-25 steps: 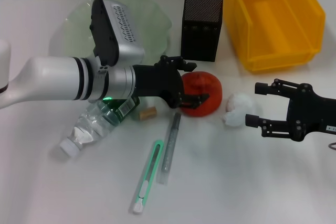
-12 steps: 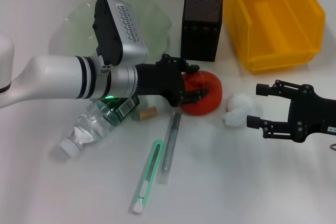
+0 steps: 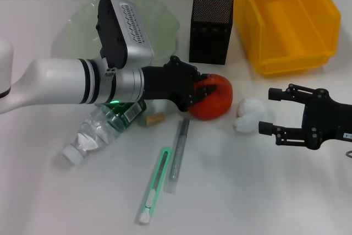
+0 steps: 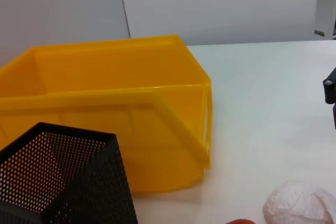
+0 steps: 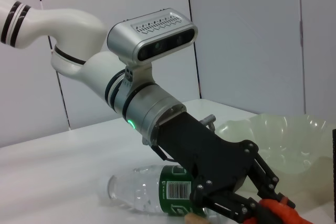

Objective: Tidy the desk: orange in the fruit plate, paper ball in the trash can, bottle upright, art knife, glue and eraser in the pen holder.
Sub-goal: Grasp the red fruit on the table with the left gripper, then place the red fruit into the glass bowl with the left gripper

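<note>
your left gripper (image 3: 199,93) is closing on the orange (image 3: 212,98) mid-desk, just in front of the pen holder (image 3: 212,28). it's round, so a shallow grip could let it squirt out when you lift. right gripper (image 3: 270,112) sits open.

One round orange fruit (image 3: 212,104); one crumpled white paper ball (image 3: 250,113); one clear plastic bottle with a green label (image 3: 102,127), lying on its side; one pale green scalloped glass plate (image 3: 82,23); one black mesh pen holder (image 3: 212,28); one yellow plastic bin (image 3: 283,17); one green-handled art knife (image 3: 155,184); one slim grey stick in a clear sleeve (image 3: 178,154); one small tan block (image 3: 154,118); two black robot grippers, the left gripper (image 3: 195,91) and the right gripper (image 3: 270,111), over one white tabletop (image 3: 247,191).
</note>
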{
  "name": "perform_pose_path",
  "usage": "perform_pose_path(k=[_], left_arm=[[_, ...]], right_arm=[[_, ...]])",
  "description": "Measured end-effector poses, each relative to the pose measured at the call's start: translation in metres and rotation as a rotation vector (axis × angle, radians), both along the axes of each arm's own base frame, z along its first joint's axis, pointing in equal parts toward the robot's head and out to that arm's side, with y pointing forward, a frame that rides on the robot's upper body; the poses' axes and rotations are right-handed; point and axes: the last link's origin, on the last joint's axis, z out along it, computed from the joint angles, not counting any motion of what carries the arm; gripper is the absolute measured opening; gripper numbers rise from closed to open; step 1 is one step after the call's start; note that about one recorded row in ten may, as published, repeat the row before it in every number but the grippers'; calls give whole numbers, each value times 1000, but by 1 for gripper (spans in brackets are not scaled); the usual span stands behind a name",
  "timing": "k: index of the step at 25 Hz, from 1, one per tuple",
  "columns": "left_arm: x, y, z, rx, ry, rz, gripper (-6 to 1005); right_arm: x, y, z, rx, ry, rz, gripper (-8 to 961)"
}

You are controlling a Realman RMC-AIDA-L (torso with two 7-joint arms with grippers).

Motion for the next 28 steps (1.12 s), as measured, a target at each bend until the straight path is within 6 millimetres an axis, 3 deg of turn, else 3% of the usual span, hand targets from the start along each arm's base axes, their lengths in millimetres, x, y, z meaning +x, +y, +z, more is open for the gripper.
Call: perform_pose_path(k=[7, 13, 16, 20, 28], left_arm=[[6, -4, 5, -25, -68, -2, 165], [7, -7, 39, 59, -323, 30, 144], [-4, -7, 65, 163, -480, 71, 145], [-9, -6, 74, 217, -542, 106, 145], [-41, 10, 85, 437, -641, 336, 131]], right_arm=[[0, 0, 0, 0, 0, 1, 818], [0, 0, 0, 1, -1, -1, 819], [0, 1, -1, 0, 0, 1, 819], [-1, 1, -1, -3, -1, 4, 819], [-2, 1, -2, -8, -1, 10, 819]])
